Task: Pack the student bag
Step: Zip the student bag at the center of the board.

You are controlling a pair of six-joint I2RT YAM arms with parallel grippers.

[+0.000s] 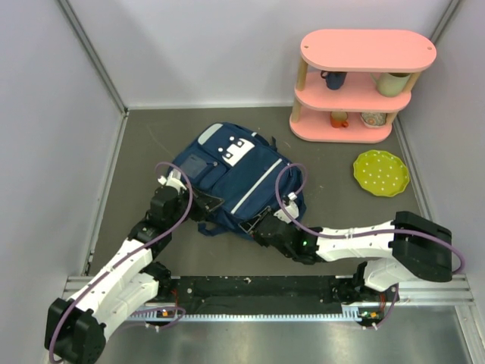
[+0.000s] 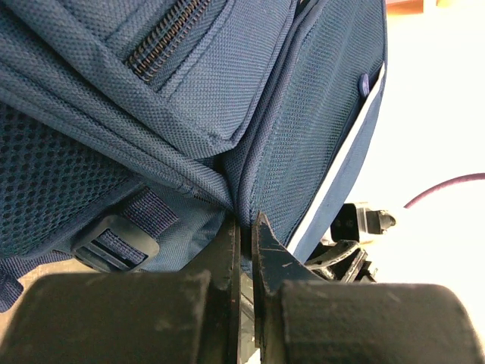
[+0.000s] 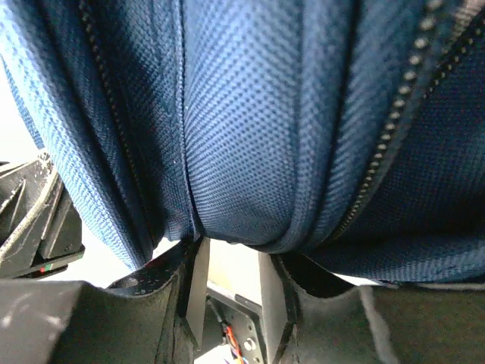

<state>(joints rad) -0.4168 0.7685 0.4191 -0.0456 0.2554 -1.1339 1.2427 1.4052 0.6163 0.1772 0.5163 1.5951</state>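
The student bag lies flat on the grey tabletop, near its middle, front side up, with the white patches toward the far wall and a white stripe running along the body. Its near edge lies between the two arms.

The left hand is at the near-left corner of the bag. Its fingers are pressed almost together, pinching a seam fold of the navy fabric just beside a black strap buckle.

The right hand is at the near-right edge of the bag. Its fingers stand narrowly apart, with bag fabric bulging across their tips.

A green dotted plate lies on the tabletop to the right, well apart from the bag. A pink three-tier shelf holding cups stands in the far right corner
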